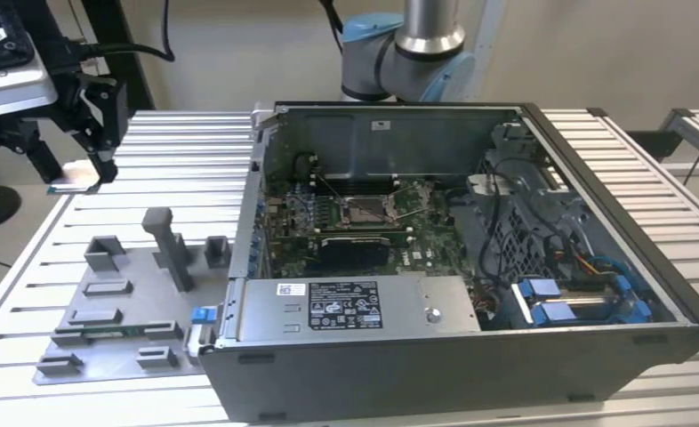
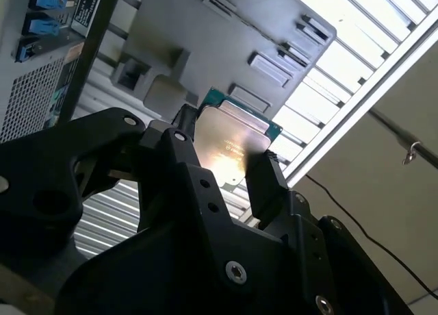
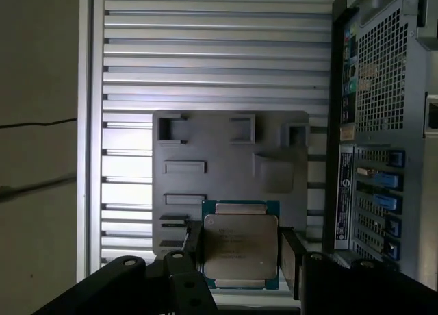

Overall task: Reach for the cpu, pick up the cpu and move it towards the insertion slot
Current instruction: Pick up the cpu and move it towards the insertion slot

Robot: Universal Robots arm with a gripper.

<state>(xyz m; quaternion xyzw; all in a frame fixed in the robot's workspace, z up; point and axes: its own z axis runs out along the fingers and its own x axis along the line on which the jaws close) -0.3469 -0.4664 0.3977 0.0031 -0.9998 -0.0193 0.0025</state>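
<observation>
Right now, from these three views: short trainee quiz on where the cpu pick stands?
1. True or false: the insertion slot sits inside the computer case.
2. The cpu is: A) seated in the insertion slot; B) clamped in the gripper; C) lying on the computer case's floor.
3. Fill in: the gripper is on the exterior view's ___ of the computer case.
Key: 1 true; 2 B; 3 left.

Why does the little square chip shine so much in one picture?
In the second wrist view, light glares off the cpu held in the gripper, whose black body sits in shadow, and the table slats wash out white; in the first wrist view the cpu looks duller and evenly lit.
</observation>
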